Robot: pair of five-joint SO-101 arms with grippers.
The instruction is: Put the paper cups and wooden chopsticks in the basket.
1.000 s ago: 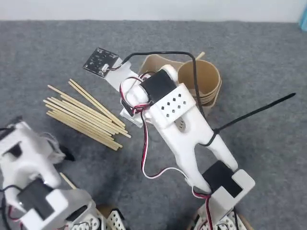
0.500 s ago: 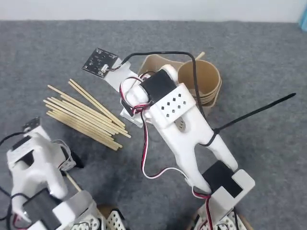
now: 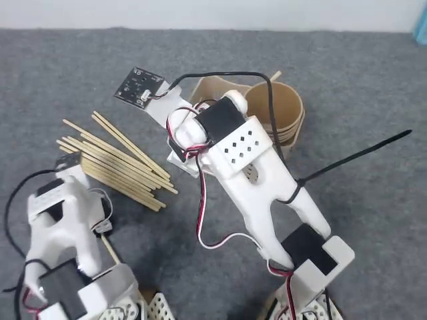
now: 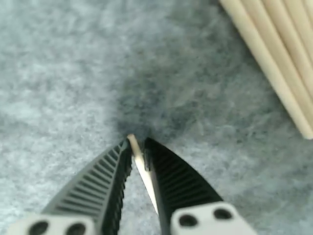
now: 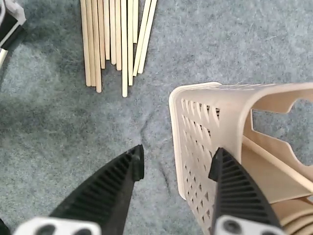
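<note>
Left gripper (image 4: 137, 147) pinches one chopstick (image 4: 143, 169) near its end. Lift clear, keep it level, carry over basket (image 5: 195, 127) rim, release inside. Right gripper (image 5: 179, 155) spread at basket wall

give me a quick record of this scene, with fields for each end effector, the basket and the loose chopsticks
left end effector: shut on one chopstick, over the grey mat
right end effector: open, at a corner of the basket
basket contents: paper cups
loose chopsticks: in a pile on the mat, outside the basket
left to do: the pile and the held chopstick are not yet in the basket
</note>
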